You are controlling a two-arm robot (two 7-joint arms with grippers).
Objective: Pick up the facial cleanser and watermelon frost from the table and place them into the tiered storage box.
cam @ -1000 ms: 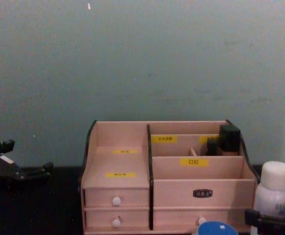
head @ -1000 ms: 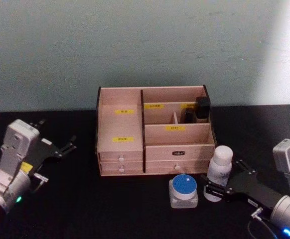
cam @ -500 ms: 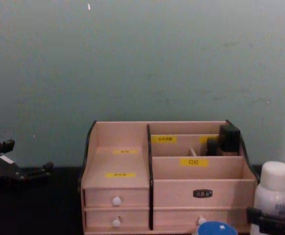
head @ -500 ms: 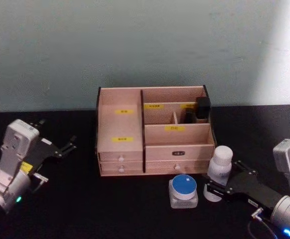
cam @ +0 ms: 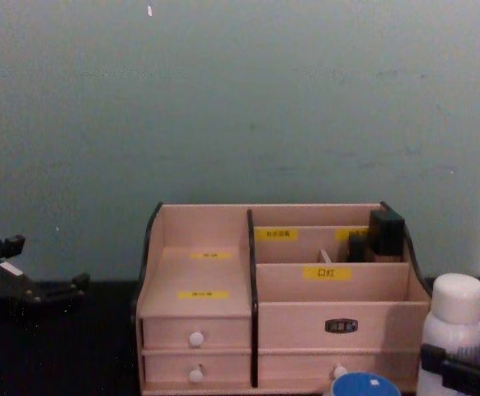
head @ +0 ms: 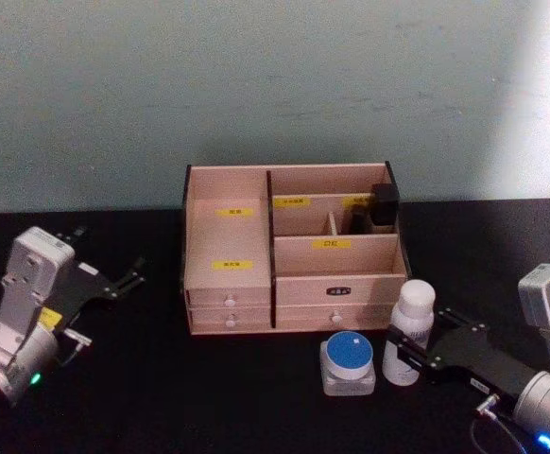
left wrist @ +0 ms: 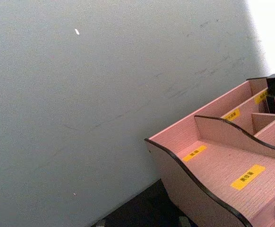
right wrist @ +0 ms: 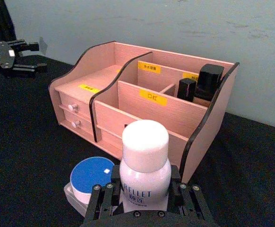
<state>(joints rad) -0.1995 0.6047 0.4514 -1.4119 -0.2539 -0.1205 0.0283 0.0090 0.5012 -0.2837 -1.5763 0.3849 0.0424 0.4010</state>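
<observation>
The facial cleanser point(head: 411, 322) point(right wrist: 144, 172) point(cam: 456, 326), a white bottle with a white cap, stands upright in front of the tiered storage box point(head: 294, 284) point(right wrist: 128, 97) point(cam: 289, 322) at its right end. My right gripper point(head: 403, 359) point(right wrist: 144, 201) point(cam: 463, 371) is shut on the bottle's body. Just left of it sits the watermelon frost point(head: 349, 362) point(right wrist: 91, 176) point(cam: 362, 386), a clear jar with a blue lid. My left gripper point(head: 105, 255) point(cam: 42, 268) point(right wrist: 14, 56) hangs open and holds nothing, well left of the box.
Two black containers point(head: 379, 210) point(right wrist: 204, 85) stand in the box's back right compartment. The black table point(head: 256, 397) runs back to a teal wall point(head: 256, 85) close behind the box. The left wrist view looks across the box's left stepped tiers point(left wrist: 222, 165).
My right gripper has closed on the bottle, which has shifted slightly left, closer to the blue-lidded jar. The left arm has stayed where it was.
</observation>
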